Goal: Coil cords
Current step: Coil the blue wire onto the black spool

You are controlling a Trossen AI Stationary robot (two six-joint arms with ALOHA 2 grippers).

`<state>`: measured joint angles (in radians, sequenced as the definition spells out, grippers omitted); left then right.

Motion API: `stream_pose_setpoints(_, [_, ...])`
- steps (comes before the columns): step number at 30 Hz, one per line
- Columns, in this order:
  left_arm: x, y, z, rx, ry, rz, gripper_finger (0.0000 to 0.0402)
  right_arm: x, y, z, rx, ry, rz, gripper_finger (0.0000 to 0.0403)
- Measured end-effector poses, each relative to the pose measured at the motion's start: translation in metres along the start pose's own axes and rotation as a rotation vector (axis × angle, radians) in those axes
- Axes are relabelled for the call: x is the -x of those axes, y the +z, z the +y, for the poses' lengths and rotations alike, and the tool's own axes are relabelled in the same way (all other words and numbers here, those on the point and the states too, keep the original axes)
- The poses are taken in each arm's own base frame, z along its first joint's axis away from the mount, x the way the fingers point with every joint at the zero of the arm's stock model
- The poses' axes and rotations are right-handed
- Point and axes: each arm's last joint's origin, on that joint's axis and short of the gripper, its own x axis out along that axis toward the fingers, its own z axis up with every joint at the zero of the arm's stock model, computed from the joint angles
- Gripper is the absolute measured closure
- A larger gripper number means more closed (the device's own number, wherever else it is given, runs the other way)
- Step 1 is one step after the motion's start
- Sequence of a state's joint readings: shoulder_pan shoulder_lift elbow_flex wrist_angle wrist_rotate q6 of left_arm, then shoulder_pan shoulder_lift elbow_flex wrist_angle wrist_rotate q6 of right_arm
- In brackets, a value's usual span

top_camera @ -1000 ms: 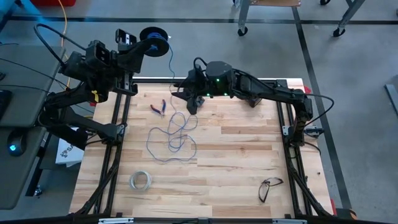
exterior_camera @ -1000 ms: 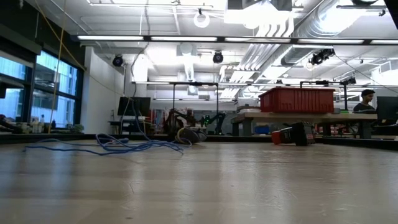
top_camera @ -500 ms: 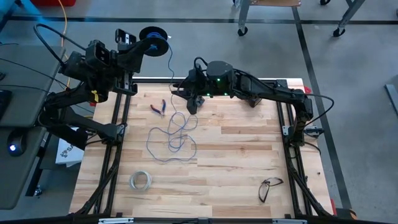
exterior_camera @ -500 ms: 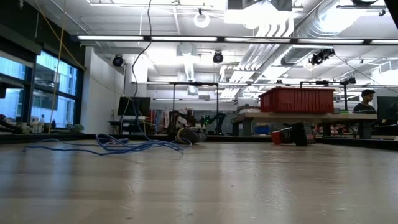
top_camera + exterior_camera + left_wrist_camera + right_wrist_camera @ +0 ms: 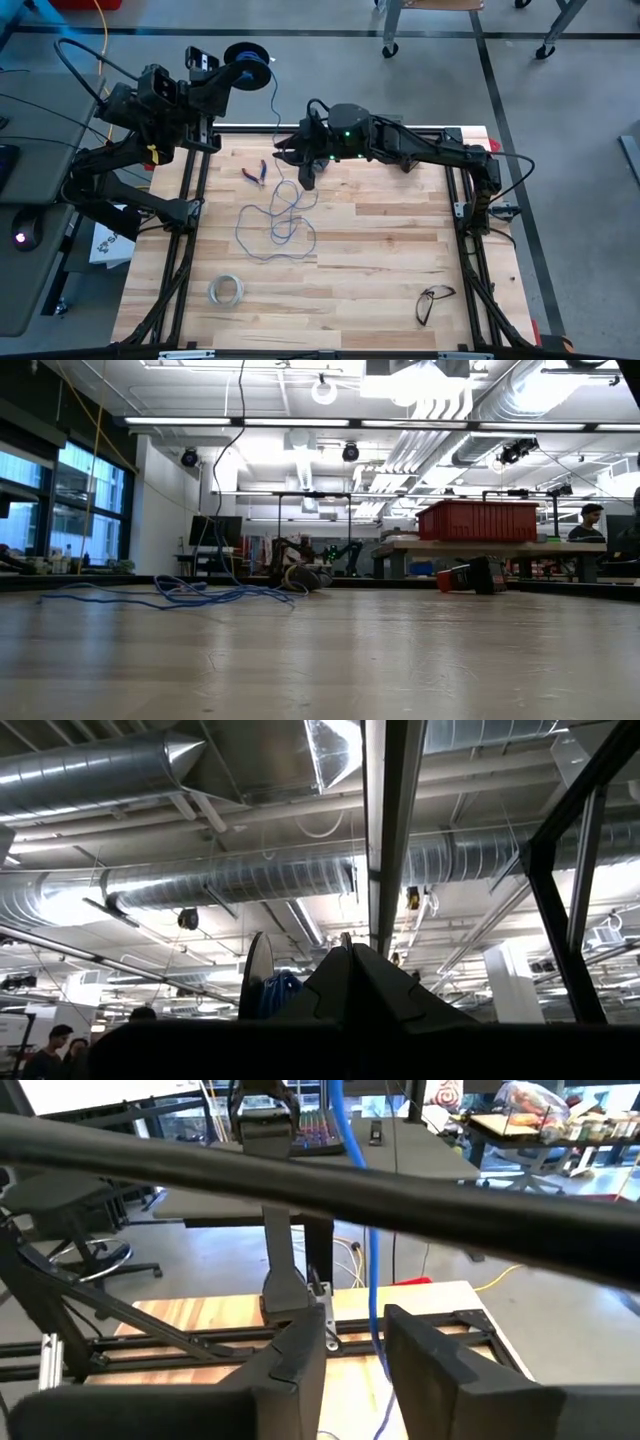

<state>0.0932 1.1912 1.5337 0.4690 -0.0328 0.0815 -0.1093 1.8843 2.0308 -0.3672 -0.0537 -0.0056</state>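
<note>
The dark round spool (image 5: 247,56) is up beyond the table's far edge at my left gripper (image 5: 224,74), and shows edge-on with blue windings in the left wrist view (image 5: 262,988). The thin bluish wire (image 5: 277,100) runs from it down to loose loops (image 5: 278,222) lying on the table, which the low view also shows (image 5: 180,596). My right gripper (image 5: 305,170) is open over the far end of the loops. The wire (image 5: 372,1280) passes between its two fingers. My left gripper is shut on the spool, which is lifted clear beyond the table's far edge. The gripper's own fingers (image 5: 345,982) hide the place of contact, so the part held cannot be told. My right gripper: the wire runs close by the inner side of one finger (image 5: 420,1352); I cannot tell whether it touches.
Small red-and-blue pliers (image 5: 255,172) lie left of the right gripper. A whitish tape ring (image 5: 226,290) lies near the front left and a pair of glasses (image 5: 433,300) near the front right. A yellow cable (image 5: 100,30) hangs beyond the far left corner.
My right gripper has shifted a little toward the table's left and near edges, over the wire loops. The wire strand up to the spool now shows plainly in the low view. The spool and the loops on the table stay where they were.
</note>
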Motion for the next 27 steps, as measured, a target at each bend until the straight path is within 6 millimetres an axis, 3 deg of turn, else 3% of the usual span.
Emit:
stream_pose_setpoints(5, [0.0, -0.0001, 0.0, 0.0, 0.001, 0.001, 0.0401, 0.0002, 0.0034, -0.0008, -0.001, -0.006, -0.033, 0.0333])
stream_pose_setpoints(15, [0.0, -0.0001, 0.0, 0.0, 0.001, 0.001, 0.0401, 0.0005, 0.005, -0.001, 0.002, -0.007, -0.046, 0.0338])
stream_pose_setpoints(21, [0.0, 0.0, 0.0, 0.0, 0.001, 0.001, 0.0401, 0.0005, 0.0043, -0.0008, 0.004, -0.006, -0.039, 0.0395])
stream_pose_setpoints(27, [0.0016, -0.0008, 0.0009, 0.011, 0.032, 0.038, 0.0401, 0.0021, 0.0054, 0.005, 0.001, 0.006, -0.039, 0.04])
